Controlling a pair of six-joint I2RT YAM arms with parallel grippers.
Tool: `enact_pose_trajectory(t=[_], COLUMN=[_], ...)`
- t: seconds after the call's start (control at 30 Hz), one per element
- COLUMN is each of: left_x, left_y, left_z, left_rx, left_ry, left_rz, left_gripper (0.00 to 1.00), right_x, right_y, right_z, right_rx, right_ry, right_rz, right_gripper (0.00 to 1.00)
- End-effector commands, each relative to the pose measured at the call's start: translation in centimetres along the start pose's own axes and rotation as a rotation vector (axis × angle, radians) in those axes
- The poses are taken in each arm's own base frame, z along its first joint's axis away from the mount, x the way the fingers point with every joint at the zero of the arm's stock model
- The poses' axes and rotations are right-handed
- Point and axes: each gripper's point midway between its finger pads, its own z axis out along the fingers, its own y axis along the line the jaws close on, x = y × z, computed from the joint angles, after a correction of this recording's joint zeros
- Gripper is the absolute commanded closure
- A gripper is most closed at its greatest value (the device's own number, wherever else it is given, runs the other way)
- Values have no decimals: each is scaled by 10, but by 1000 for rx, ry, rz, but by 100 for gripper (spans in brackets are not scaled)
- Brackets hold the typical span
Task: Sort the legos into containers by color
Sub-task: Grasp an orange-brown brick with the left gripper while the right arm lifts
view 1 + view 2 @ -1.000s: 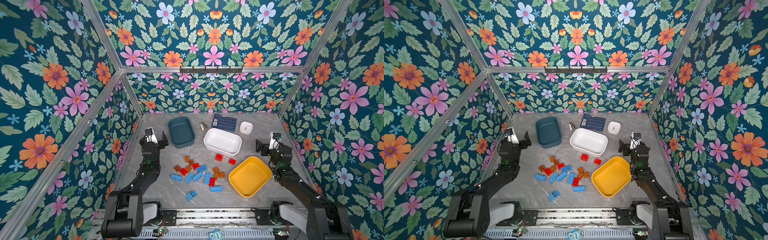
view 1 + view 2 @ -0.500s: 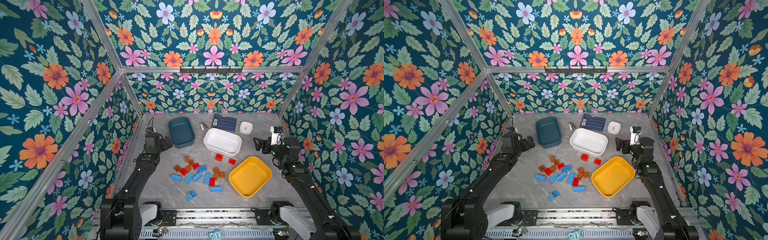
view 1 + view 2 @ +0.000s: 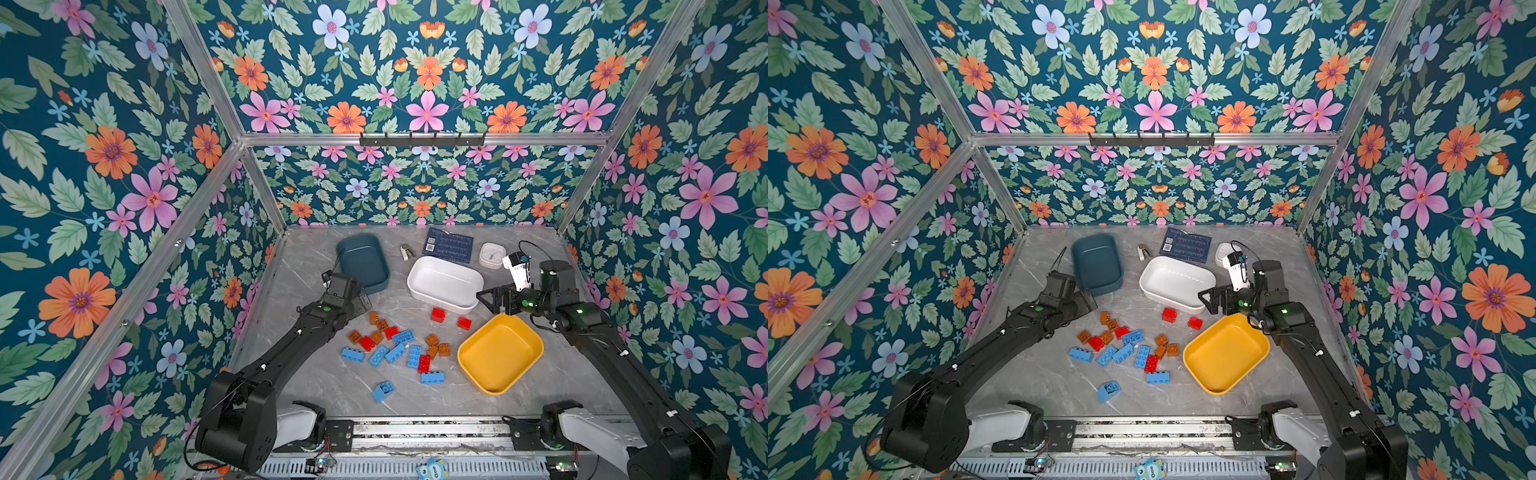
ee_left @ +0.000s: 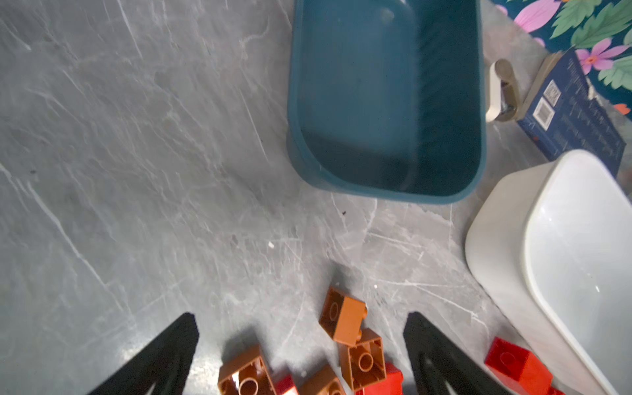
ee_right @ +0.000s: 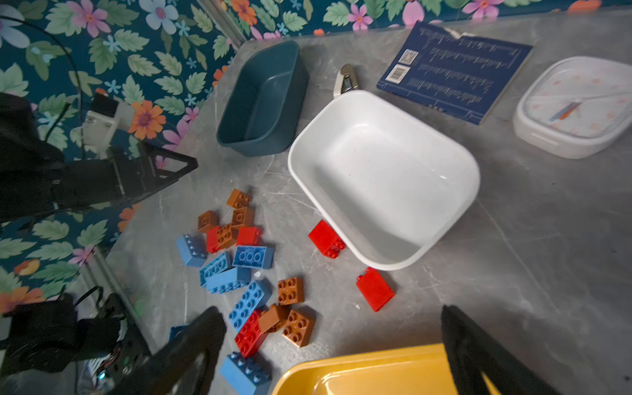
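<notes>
Scanning down by size. Grey marble-veined tabletop (image 3: 332, 386): smooth, finely scratched. Shallow squarish yellow plastic tub (image 3: 500, 353): glossy, rounded corners. Deeper white rectangular plastic tub (image 3: 444, 282) sits behind it, and the dark teal rectangular plastic tub (image 3: 361, 259) is further left. Small studded plastic legos (image 3: 395, 353) come in long blue, red and short orange-brown. Every one I see lies on the table in front of the tubs, with two red ones just beside the white tub. Left gripper (image 4: 301, 319) is angled down near the teal tub, over the heap's far edge, its fingers spread wide and nothing held. Right gripper (image 5: 331, 310) hovers near the white and yellow tubs, fingers likewise apart and empty.
</notes>
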Motion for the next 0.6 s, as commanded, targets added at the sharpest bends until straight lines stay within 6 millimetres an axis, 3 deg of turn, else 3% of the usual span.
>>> enact_pose_trajectory(t=[0.0, 0.2, 0.57], left_x=[20, 42, 69], left_y=[15, 37, 42], left_z=[2, 3, 21], left_rx=[-72, -198, -243], left_ry=[43, 79, 135], left_rz=[-50, -85, -95], left_gripper=[6, 20, 37], right_x=[10, 17, 28], right_y=[11, 15, 14], right_z=[2, 7, 13], right_rx=[-46, -77, -87], right_ry=[51, 69, 104], right_rz=[24, 48, 63], right_gripper=[1, 2, 2])
